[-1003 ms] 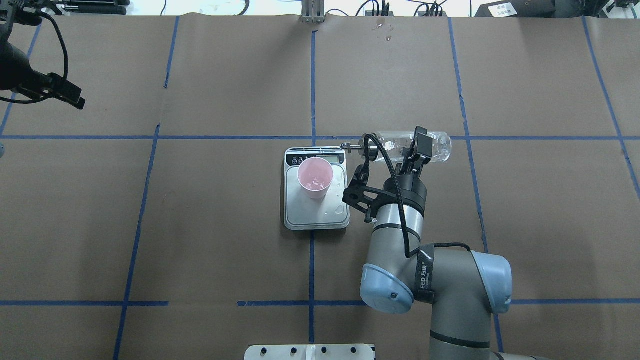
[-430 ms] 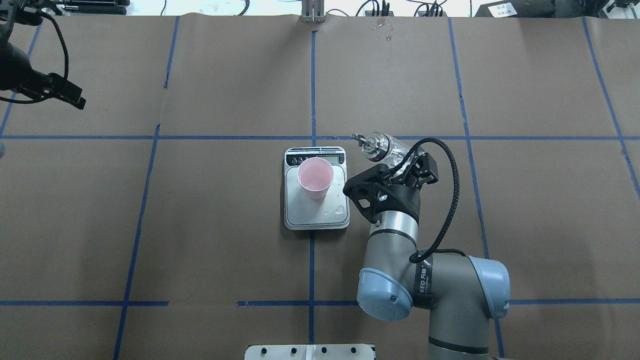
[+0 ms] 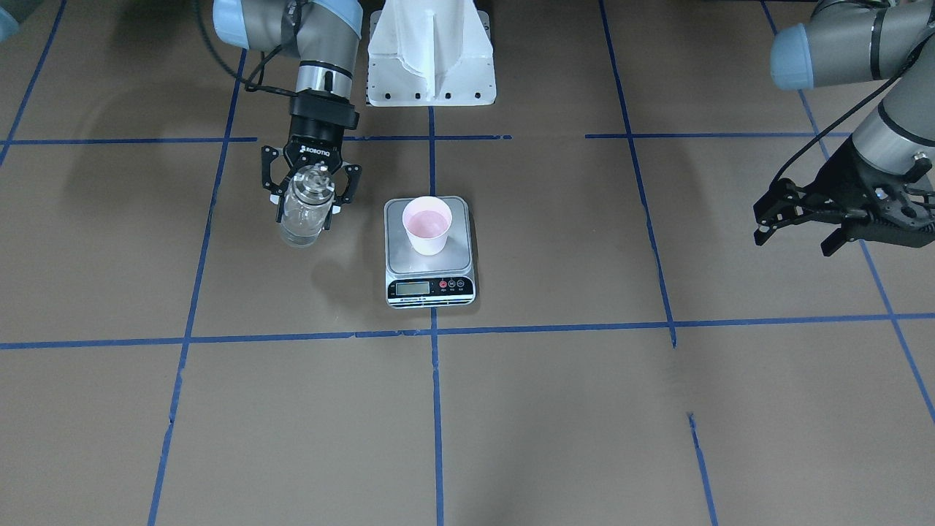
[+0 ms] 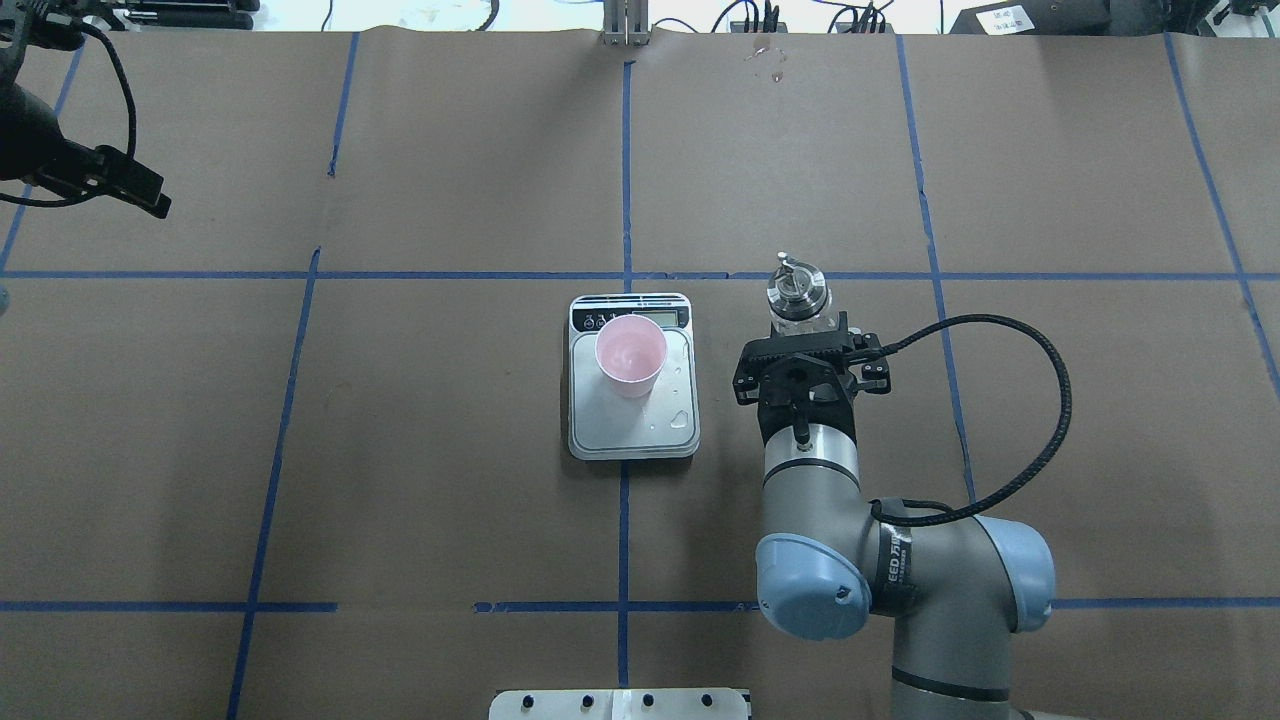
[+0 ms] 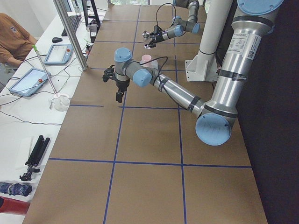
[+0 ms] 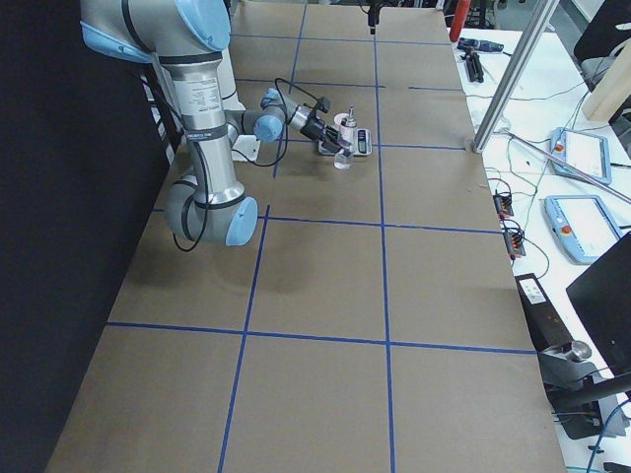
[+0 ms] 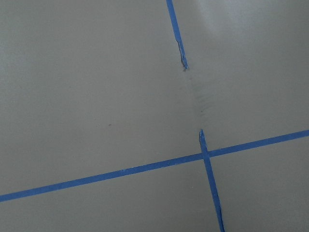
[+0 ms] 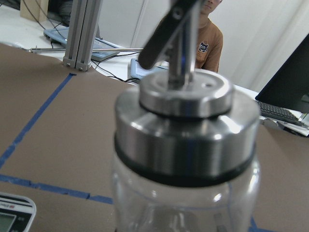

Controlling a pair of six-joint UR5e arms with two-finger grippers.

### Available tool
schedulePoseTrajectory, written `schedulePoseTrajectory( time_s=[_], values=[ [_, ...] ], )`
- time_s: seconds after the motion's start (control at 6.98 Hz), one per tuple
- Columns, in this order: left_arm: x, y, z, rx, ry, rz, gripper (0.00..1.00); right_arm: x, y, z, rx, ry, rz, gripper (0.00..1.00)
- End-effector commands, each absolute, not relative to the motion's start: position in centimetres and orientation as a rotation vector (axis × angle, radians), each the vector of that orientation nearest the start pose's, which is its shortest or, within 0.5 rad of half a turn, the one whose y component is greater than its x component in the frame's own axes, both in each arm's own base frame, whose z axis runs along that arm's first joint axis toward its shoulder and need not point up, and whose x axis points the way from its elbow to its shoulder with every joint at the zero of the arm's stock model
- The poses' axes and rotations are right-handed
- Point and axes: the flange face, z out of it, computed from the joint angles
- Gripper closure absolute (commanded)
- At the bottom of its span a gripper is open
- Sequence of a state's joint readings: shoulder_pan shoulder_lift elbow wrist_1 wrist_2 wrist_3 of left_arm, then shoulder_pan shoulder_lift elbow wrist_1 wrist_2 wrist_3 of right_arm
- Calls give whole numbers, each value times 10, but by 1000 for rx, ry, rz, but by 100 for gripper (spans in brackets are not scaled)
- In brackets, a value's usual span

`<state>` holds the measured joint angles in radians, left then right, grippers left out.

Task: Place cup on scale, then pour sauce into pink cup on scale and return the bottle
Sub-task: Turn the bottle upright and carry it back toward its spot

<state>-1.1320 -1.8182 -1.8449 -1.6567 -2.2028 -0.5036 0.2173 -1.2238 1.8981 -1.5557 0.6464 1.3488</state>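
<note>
One pale pink tapered cup stands on one square silver scale, mid-worktop. One clear glass bottle, upright, just right of the scale, clamped in right hand. Left hand: fingers apart, far left.

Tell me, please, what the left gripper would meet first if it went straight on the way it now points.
Probably the brown paper-covered table, near a crossing of blue tape lines: the left wrist view shows only that ahead of the left gripper. Its fingers slant downward; the spot is unclear.

brown papered table, blue tape grid, white side bench
</note>
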Motion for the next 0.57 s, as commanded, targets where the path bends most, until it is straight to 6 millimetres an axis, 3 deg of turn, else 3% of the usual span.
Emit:
schedulePoseTrajectory(
  time_s=[0.0, 0.14, 0.29, 0.43],
  values=[
    [176, -549, 387, 246, 812, 130, 0, -471, -327, 363, 980, -590, 464, 100],
    [176, -549, 387, 246, 812, 130, 0, -457, -328, 383, 956, -670, 527, 100],
    [175, -549, 388, 244, 811, 130, 0, -453, -329, 418, 956, -636, 528, 100],
    [176, -549, 389, 242, 810, 129, 0, -448, -335, 424, 946, -698, 608, 100]
  ],
)
